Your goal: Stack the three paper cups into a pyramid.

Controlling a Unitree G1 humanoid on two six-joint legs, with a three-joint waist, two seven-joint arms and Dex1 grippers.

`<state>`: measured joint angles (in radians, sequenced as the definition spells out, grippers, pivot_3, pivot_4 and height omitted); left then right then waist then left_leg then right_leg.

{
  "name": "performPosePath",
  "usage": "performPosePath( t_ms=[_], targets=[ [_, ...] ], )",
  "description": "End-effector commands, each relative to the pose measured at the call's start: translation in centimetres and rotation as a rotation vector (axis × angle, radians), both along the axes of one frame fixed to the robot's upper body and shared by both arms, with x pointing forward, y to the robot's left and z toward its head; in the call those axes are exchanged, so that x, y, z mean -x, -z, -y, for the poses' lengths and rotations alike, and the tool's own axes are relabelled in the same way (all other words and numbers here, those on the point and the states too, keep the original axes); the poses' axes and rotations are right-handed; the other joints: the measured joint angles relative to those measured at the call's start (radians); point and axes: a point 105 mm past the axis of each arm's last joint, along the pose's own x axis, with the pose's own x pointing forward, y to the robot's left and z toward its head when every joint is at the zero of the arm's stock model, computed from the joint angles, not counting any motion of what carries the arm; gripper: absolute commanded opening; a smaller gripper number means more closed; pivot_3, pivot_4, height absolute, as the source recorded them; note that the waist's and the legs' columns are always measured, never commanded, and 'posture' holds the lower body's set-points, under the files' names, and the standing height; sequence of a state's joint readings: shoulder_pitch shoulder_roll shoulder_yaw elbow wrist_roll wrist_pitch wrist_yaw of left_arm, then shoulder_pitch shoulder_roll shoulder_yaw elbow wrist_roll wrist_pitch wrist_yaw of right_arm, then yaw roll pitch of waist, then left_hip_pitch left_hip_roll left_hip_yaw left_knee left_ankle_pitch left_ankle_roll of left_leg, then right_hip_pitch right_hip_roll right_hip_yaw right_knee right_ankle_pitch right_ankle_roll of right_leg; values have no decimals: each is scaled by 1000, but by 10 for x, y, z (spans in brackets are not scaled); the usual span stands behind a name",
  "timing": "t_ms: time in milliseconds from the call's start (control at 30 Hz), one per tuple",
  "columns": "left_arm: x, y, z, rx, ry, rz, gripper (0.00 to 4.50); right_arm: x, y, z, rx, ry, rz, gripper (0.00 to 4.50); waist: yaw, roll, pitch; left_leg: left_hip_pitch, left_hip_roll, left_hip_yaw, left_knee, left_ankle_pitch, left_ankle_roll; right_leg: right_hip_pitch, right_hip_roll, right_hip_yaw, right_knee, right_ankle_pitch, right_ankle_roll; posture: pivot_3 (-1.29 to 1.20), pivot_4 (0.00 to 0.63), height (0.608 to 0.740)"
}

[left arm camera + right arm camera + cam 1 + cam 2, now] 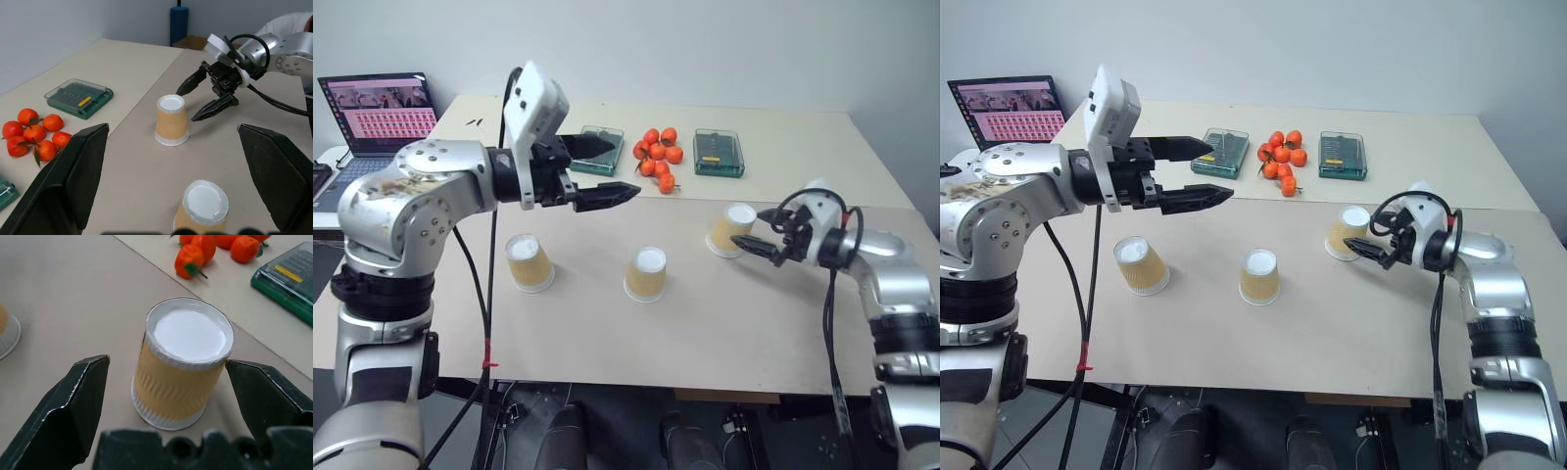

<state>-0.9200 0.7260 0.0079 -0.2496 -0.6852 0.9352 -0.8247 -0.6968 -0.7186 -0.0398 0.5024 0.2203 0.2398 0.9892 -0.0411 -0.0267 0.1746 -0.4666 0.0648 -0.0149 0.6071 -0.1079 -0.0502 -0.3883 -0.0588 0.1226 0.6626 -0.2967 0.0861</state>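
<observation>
Cups, all three upside down, apart in row on bench (607, 333): left cup (529, 262), middle cup (646, 273), right cup (731, 230). Your right hand (756, 230) wide open, fingers flanking right cup, not gripping. Your left hand (612, 168) open, empty, raised above bench.

**Pale Walls, Beige Tables**

A plain pale wall (705, 49) spans twelve o'clock behind two beige tables (773, 333) set edge to edge. At ten o'clock, an open laptop (386, 113) glows on a side desk. A blue cylinder (179, 24) stands beyond.
</observation>
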Motion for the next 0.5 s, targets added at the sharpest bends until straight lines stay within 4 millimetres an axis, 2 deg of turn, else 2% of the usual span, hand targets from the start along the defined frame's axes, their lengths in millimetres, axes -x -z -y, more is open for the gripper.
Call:
performPosePath(
  t_ms=[33,500],
  targets=[
    [7,-12,-7,9,-34,58,4500,-11,-13,4,22,-2,53,4477,0,0,0,0,0,0,0,0,0,0,0,0,0,0,0,0,150,735],
    [8,-11,-10,22,-67,58,4500,-32,-17,-11,13,-35,66,4477,-5,0,0,0,0,0,0,0,0,0,0,0,0,0,0,0,150,735]
  ],
)
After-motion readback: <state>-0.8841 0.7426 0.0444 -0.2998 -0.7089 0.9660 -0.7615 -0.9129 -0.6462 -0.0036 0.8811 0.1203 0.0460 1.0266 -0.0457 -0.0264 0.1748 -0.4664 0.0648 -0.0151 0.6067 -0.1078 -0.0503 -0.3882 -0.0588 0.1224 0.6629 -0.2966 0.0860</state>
